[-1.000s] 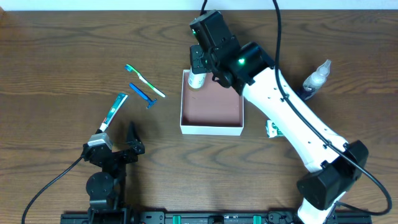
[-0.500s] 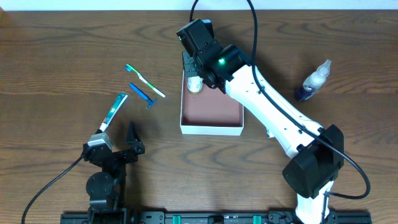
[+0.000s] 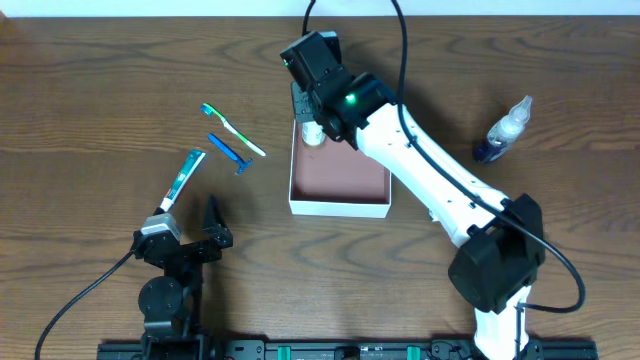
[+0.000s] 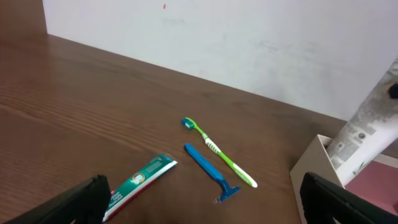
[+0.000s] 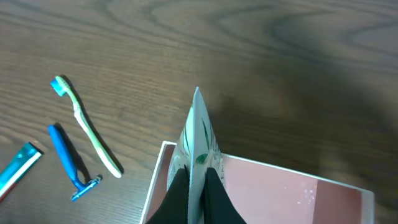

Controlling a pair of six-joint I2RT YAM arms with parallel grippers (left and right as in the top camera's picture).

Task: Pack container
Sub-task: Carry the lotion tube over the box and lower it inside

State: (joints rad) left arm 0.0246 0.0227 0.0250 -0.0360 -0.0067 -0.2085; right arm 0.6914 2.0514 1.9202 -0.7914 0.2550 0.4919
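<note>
Placing step: my right fingers, clamped shut on the white green-printed squeeze tube, held it upright in the far-left corner of the shallow white cardboard container with a pink floor. Next move as I judge it: lower, then release. Left fingers wide open, empty.

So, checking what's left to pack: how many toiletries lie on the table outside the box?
5: the toothpaste tube, blue razor and green toothbrush left of the container, and the spray bottle and a green-and-white packet to its right. The right arm mostly hides the packet.
</note>
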